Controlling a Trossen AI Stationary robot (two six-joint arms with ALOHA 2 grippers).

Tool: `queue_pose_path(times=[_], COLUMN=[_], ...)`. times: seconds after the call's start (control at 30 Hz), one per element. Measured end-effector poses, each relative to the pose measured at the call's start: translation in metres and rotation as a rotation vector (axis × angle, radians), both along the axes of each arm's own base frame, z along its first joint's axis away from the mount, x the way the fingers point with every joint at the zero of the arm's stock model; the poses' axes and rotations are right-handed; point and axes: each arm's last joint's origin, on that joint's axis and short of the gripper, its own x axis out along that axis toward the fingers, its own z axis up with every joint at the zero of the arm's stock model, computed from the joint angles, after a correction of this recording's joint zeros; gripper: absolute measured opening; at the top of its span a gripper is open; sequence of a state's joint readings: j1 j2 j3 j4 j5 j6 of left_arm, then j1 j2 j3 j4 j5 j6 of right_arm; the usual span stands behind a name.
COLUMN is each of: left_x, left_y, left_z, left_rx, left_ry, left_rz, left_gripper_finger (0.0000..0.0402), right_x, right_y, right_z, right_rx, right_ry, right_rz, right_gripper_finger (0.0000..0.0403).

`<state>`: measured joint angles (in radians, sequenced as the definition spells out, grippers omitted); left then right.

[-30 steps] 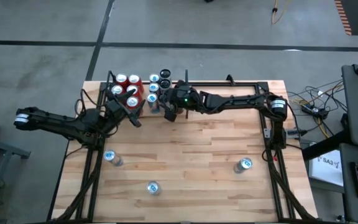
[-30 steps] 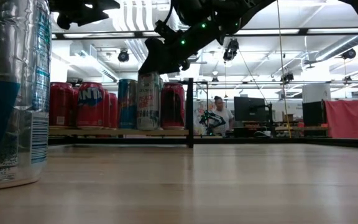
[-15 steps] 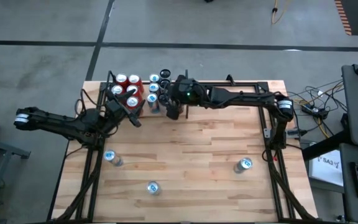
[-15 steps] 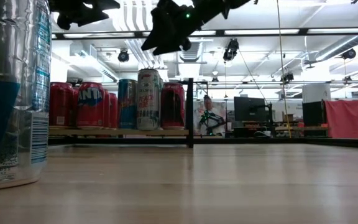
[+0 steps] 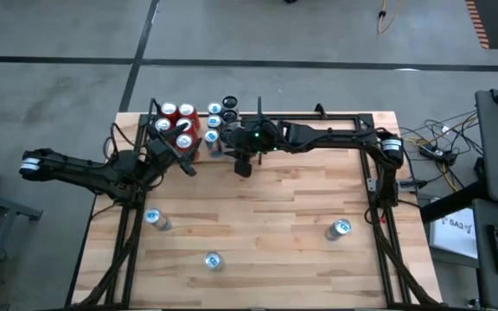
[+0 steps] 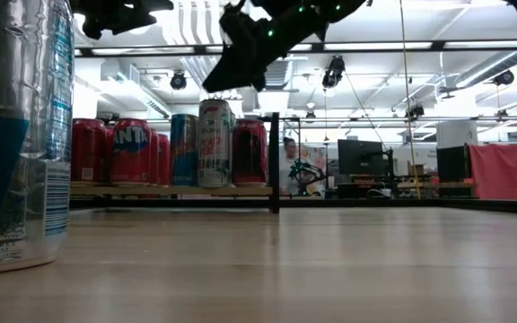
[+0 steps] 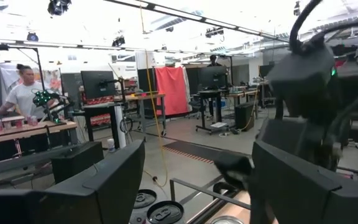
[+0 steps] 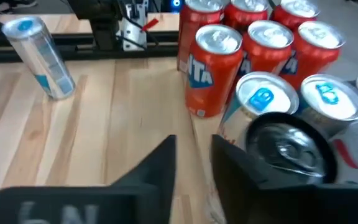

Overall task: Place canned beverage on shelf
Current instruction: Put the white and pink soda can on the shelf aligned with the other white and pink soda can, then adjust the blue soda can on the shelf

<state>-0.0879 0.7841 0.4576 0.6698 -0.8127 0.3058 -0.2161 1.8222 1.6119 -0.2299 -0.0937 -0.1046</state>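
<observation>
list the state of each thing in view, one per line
right gripper: empty, fingers nearly together, above the shelf's front edge
left gripper: open, empty, beside the red cans
shelf: holds upright cans
red cans: upright on the shelf
three loose cans: upright on the table, not yet shelved

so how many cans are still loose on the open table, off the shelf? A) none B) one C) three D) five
C: the high view shows three silver-topped cans standing apart on the near table, one at left, one in the middle and one at right, all clear of the shelf.
</observation>
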Motion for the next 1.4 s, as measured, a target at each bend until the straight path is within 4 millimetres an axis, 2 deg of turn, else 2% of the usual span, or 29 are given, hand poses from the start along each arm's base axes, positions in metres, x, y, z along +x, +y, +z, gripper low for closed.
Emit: queue_pose_path(times=[0.13,0.2,0.47,1.2,1.4], left_x=[0.000,0.000,0.001,0.001,0.002], left_y=[0.000,0.000,0.000,0.000,0.000], left_z=[-0.001,-0.001,-0.002,-0.002,-0.007], left_rx=[0.001,0.001,0.002,0.005,-0.024], left_ry=[0.008,0.015,0.021,0.024,0.057], left_rz=[-0.001,0.000,0.000,0.000,-0.011], left_gripper_finger=[0.0281,0.0281,0.0281,0.0281,0.0281], right_x=[0.008,0.010,0.012,0.011,0.004], right_y=[-0.002,-0.003,-0.007,-0.009,0.001], right_z=[-0.017,-0.022,-0.025,-0.024,-0.007], right_rx=[-0.009,-0.021,-0.072,-0.139,-0.140], right_ry=[0.029,0.045,0.047,0.060,0.039], right_rz=[-0.004,-0.027,-0.114,-0.174,-0.158], right_gripper_finger=[0.0025,0.0013,0.0013,0.0013,0.0013])
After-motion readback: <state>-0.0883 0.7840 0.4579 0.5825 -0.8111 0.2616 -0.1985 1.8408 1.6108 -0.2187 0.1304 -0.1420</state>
